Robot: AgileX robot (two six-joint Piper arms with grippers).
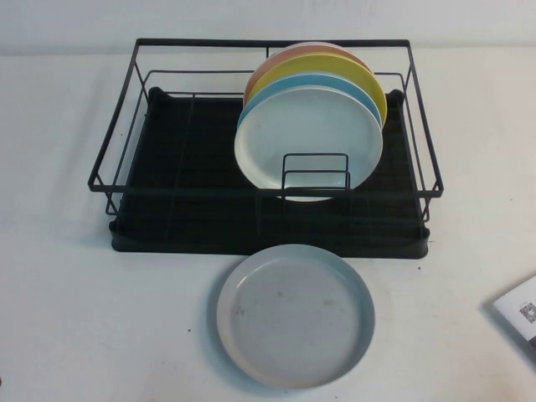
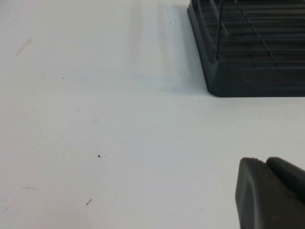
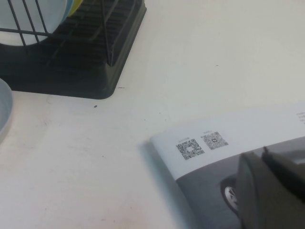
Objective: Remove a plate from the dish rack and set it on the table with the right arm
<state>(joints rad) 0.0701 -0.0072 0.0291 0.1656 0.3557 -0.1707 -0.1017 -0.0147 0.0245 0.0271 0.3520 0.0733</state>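
Grey-blue speckled plate (image 1: pixel 295 316), black dish rack (image 1: pixel 167 201), white table (image 1: pixel 92 327)

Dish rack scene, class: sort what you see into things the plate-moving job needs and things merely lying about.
Job:
- grey-blue plate, flat on the table
- dish rack
- right gripper, low beside the rack, above the leaflet
- left gripper, parked over the table near a rack corner

Lying about:
- white plate, sky-blue, yellow and orange plates, upright in the rack
- printed leaflet

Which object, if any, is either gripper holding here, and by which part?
Nothing is held. The plate lies flat on the table before the dish rack. The left gripper and right gripper sit apart over the table, touching no dish.
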